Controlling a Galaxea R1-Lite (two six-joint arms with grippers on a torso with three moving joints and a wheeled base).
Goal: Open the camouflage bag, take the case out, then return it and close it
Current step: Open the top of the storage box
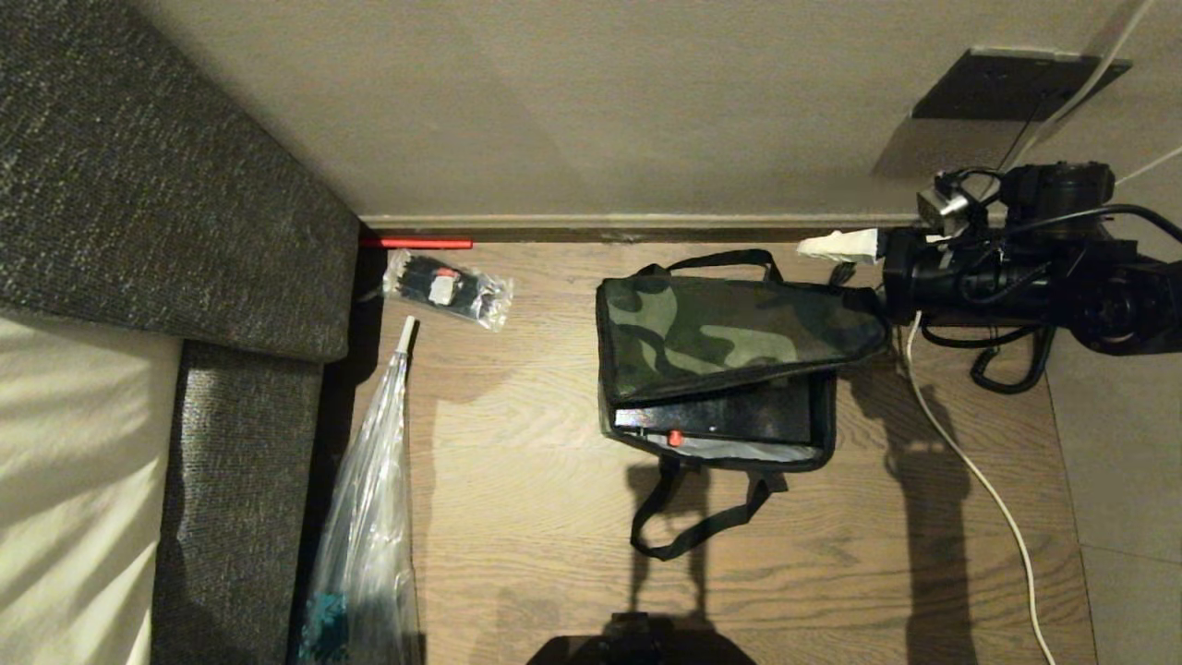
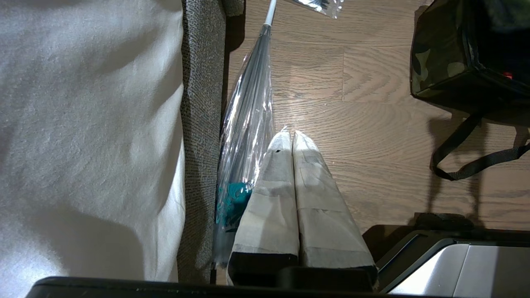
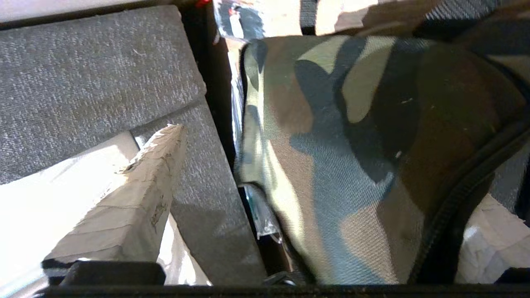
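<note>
The camouflage bag stands on the wooden floor just off the baseboard, its lid partly lifted. The side of the lid nearer the robot gapes, showing the black glossy case lying flat inside with its red dot at the front edge. The case's long axis runs along the bag's length, parallel to the wall.

The right gripper reaches in level from the bag's right end, at the lid's far right corner. Its jaws are spread wide; one taped finger stands clear above the lid fabric, the other shows beyond the zipper edge, so the lid's corner sits between them, not yet pinched.

The left gripper, fingers pressed together, hangs well to the bag's left beside the clear plastic bag, idle. The right arm is plainly the nearer one; whichever way the lid goes next, the move likely turns on pinching that corner.
</note>
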